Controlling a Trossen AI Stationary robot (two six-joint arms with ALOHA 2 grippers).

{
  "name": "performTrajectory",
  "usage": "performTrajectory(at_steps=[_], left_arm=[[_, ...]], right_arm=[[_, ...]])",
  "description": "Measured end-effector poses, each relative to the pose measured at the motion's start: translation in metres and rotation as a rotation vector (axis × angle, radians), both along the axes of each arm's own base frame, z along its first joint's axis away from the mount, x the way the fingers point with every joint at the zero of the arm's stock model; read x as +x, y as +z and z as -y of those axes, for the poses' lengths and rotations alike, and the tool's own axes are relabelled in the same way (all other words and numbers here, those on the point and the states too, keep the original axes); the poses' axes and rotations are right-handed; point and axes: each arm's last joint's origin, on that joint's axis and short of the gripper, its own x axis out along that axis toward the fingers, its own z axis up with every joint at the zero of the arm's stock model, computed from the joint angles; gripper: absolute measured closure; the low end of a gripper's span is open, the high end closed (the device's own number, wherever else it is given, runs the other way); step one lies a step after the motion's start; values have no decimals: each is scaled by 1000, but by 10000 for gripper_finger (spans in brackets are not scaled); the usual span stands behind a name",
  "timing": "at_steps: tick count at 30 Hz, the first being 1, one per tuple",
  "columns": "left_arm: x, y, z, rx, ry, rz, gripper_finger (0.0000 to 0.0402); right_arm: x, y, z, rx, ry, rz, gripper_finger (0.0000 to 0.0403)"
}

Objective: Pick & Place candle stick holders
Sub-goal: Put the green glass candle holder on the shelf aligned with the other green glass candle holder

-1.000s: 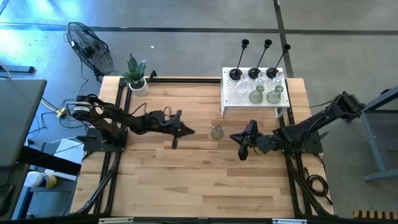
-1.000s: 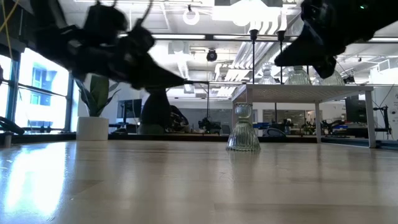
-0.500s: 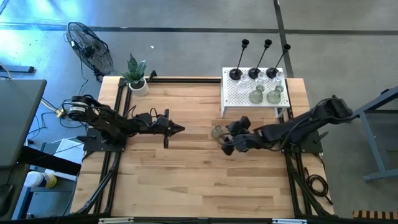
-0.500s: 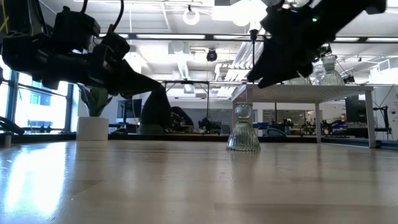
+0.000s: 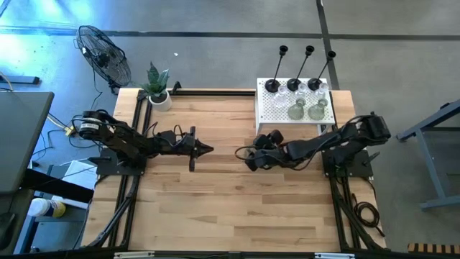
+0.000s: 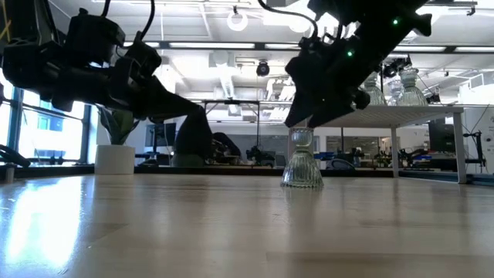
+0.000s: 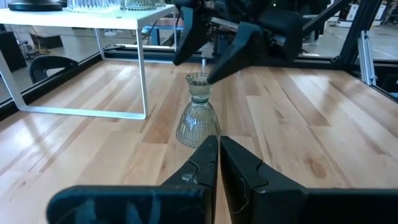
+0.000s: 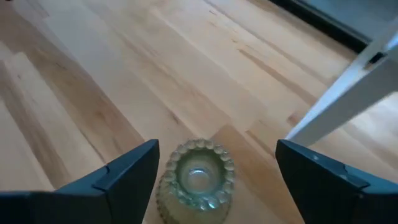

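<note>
A squat pale-green glass candle stick holder (image 6: 301, 161) stands on its wide foot on the bare wood near the table's middle. My right gripper (image 8: 216, 149) hangs over it, slanting down, open. Its two fingers (image 8: 127, 174) stand apart on either side of the holder's beaded rim (image 8: 198, 171). In the high view this gripper (image 5: 249, 155) covers most of the holder. My left gripper (image 5: 208, 150) is shut and level, to the left of the holder (image 7: 198, 118) and pointing at it. More holders, black-stemmed (image 5: 293, 85) and glass (image 5: 297, 109), stand on the white perforated box (image 5: 269, 108).
The white perforated box stands on thin legs just beyond the holder, at the table's far right. A green plant in a white pot (image 5: 157, 88) sits at the far left corner. Bare wood (image 5: 230, 208) stretches toward the near edge.
My right gripper has travelled toward the table's left, tipped downward, opened wide and come over the lone glass holder. My left gripper drew back toward the table's left edge early on and then kept still. The holder has not moved.
</note>
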Motion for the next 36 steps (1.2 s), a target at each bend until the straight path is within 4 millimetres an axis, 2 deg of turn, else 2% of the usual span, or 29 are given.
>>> performTrajectory(at_steps=[7,10,14,20,24,27,30,33,36], left_arm=[[0,0,0,0,0,-3,390],[0,-1,0,0,0,-5,390],[0,-1,0,0,0,-5,390],[0,-1,0,-1,0,-5,390],[0,-1,0,-1,0,-5,390],[0,-1,0,-1,0,-5,390],[0,-1,0,0,0,-5,390],[0,0,0,0,0,-5,390],[0,0,0,0,0,-4,390]], right_arm=[[8,-13,3,36,36,-8,88],[9,-17,2,37,38,-16,102],[10,-18,2,39,36,-16,145],[10,-18,1,55,56,-17,234],[9,-13,-2,57,67,-5,242],[5,0,-5,71,85,41,241],[-3,23,-5,91,100,111,223],[-15,52,0,72,98,161,219],[-26,87,10,2,45,167,233]])
